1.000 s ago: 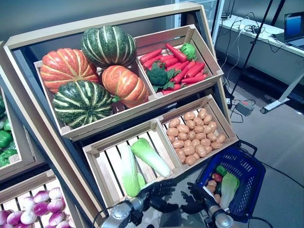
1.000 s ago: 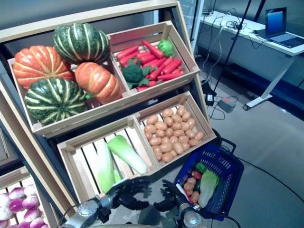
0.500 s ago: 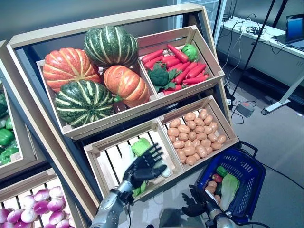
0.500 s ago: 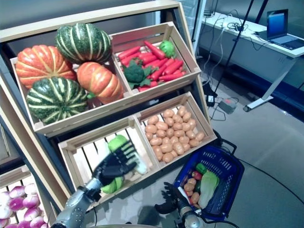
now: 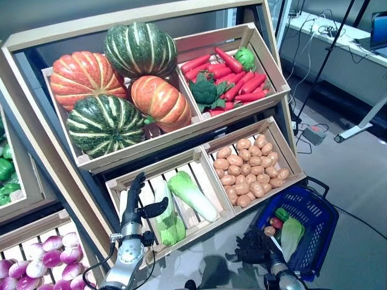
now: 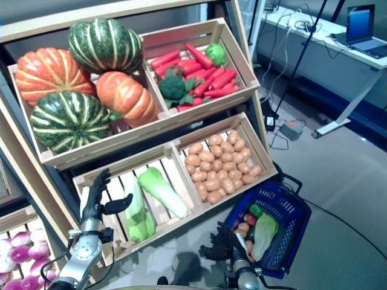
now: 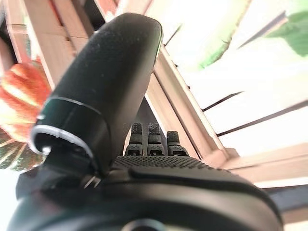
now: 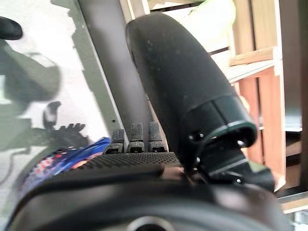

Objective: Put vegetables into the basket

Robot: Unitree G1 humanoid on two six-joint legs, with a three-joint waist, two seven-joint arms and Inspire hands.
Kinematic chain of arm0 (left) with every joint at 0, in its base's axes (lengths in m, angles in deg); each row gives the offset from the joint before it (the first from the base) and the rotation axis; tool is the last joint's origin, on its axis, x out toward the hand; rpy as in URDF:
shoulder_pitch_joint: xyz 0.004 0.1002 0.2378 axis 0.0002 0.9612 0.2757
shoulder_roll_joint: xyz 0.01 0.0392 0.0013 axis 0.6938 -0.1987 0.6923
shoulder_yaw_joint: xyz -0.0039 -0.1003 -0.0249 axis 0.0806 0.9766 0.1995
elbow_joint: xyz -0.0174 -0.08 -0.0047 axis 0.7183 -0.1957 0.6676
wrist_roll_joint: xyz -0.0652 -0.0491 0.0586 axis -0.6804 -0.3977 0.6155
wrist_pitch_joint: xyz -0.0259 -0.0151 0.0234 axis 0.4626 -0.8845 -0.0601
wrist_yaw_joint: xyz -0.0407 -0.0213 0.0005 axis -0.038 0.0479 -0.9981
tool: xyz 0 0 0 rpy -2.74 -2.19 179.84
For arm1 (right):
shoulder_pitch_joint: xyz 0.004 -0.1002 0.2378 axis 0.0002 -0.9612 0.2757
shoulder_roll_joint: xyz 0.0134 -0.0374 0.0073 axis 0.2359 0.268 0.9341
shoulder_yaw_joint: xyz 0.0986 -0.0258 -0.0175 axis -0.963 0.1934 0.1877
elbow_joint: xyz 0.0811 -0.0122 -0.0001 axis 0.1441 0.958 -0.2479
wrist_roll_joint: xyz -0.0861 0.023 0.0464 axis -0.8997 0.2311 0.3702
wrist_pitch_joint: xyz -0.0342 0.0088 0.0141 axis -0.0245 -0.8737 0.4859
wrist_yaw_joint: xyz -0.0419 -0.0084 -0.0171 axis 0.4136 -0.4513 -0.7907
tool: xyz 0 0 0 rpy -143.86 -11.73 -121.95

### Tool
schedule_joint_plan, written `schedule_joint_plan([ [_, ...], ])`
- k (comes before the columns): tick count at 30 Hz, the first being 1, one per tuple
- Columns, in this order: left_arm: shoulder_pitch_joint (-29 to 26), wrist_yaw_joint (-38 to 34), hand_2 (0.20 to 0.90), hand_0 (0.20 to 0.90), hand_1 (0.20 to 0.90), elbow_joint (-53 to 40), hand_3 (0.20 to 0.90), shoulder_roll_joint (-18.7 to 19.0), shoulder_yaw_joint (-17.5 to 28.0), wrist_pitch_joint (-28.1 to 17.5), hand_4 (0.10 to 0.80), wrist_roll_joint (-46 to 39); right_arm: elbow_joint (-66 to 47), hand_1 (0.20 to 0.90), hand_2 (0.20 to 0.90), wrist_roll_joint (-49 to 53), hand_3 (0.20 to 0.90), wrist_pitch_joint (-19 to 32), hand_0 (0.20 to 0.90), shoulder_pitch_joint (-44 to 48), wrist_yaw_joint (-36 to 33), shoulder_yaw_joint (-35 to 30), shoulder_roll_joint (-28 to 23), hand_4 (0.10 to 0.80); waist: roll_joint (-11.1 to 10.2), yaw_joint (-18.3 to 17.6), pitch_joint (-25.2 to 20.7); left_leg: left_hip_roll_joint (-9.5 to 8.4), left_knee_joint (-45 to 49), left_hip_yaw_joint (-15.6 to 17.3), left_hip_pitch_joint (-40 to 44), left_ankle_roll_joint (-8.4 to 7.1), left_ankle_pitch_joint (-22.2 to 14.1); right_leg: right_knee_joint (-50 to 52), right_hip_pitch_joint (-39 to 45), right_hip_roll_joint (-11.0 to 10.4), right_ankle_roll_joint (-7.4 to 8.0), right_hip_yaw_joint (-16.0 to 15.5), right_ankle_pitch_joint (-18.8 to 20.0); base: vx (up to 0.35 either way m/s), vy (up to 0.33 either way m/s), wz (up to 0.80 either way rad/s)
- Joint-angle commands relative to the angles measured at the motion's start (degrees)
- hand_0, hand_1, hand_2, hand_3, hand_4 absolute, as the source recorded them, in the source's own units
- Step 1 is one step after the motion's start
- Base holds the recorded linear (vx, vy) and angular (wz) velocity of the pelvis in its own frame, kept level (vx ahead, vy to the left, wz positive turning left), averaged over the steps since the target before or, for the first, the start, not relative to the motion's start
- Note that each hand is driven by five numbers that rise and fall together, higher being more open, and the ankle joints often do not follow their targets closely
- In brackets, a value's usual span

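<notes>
Shelf (image 5: 36,115): slanted wooden crates of pumpkins, chillies, potatoes, cabbages.
Basket (image 5: 314,208): blue, on the floor beside the potato crate, partly filled.
Cabbages (image 5: 192,195): lying in the lower-left crate.
Left hand (image 5: 136,202): fingers straight, beside them; should wrap one mid-length.
Right hand (image 5: 251,244): fingers relaxed, empty, near the basket.

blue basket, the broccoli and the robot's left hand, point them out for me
blue basket (image 5: 318,218), left eye view, on its far rim.
broccoli (image 5: 204,92), left eye view, on the middle of its green head.
left hand (image 5: 134,207), left eye view, on the palm, below the straight fingers.
</notes>
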Motion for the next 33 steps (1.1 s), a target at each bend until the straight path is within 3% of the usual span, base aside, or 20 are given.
schedule_joint_plan([
  [1, -16.1, -8.4, 0.9, 0.9, 0.9, 1.4, 0.9, 2.8, 0.6, -2.3, 0.8, 3.2, -10.7, 0.9, 0.9, 6.3, 0.9, 5.4, 0.9, 7.9, 3.2, -0.7, -1.6, 0.8, -1.3, -2.2, 8.1, -0.9, 9.7, 2.8, -3.1, -0.3, -8.2, 11.3, -6.9, 0.0, -5.44, 1.1, -4.8, -0.245, 0.057, 0.01],
  [7, -21.5, -10.4, 0.9, 0.9, 0.9, 7.4, 0.9, 5.5, 1.5, -3.1, 0.8, -1.1, -18.1, 0.9, 0.9, 5.5, 0.9, 12.0, 0.9, 9.8, 6.2, 0.2, -5.7, 0.8, -2.6, -3.7, 12.3, 1.83, 24.4, 5.2, -11.0, -0.91, -12.7, 25.3, -14.9, -1.8, -6.31, 2.4, -10.0, -0.104, 0.013, -0.1],
  [12, -22.5, -10.3, 0.9, 0.9, 0.9, 8.2, 0.9, 5.3, 2.1, -2.7, 0.8, -2.5, -23.7, 0.9, 0.9, 1.0, 0.9, 15.7, 0.9, 12.3, 6.6, 0.1, -9.4, 0.8, -3.5, -4.0, 14.0, 3.7, 35.1, 4.9, -17.1, -0.41, -17.4, 35.8, -20.4, -3.3, -7.07, 3.0, -14.2, -0.052, 0.009, -0.14],
  [18, -25.2, -11.9, 0.9, 0.9, 0.9, 9.6, 0.9, 5.6, 3.6, -1.8, 0.8, -2.0, -23.3, 0.9, 0.9, 1.7, 0.9, 13.9, 0.9, 16.0, 4.8, -0.9, -10.5, 0.8, -3.9, -3.7, 15.0, 4.88, 45.5, 4.0, -23.6, 0.69, -21.9, 46.0, -26.6, -5.9, -7.86, 3.4, -17.8, -0.036, 0.029, 0.03],
  [25, -28.7, -13.8, 0.9, 0.9, 0.9, 10.4, 0.9, 7.1, 4.8, 1.8, 0.8, -3.4, -22.5, 0.9, 0.9, 2.3, 0.9, 11.5, 0.9, 17.0, 4.4, -1.6, -10.8, 0.8, -4.4, -4.0, 15.9, 5.14, 51.9, 4.2, -27.5, 1.4, -25.0, 53.5, -31.8, -7.5, -7.35, 4.9, -20.1, -0.009, 0.055, -0.01],
  [33, -34.0, -15.4, 0.9, 0.9, 0.9, 13.4, 0.9, 10.8, 5.1, 3.6, 0.8, -5.8, -22.5, 0.9, 0.9, 3.1, 0.9, 9.3, 0.9, 18.9, 3.0, -1.4, -12.5, 0.8, -4.5, -4.9, 17.3, 5.33, 53.8, 4.7, -30.4, 1.43, -26.0, 56.7, -36.5, -7.9, -6.53, 6.7, -20.5, 0.006, 0.065, 0.0],
])
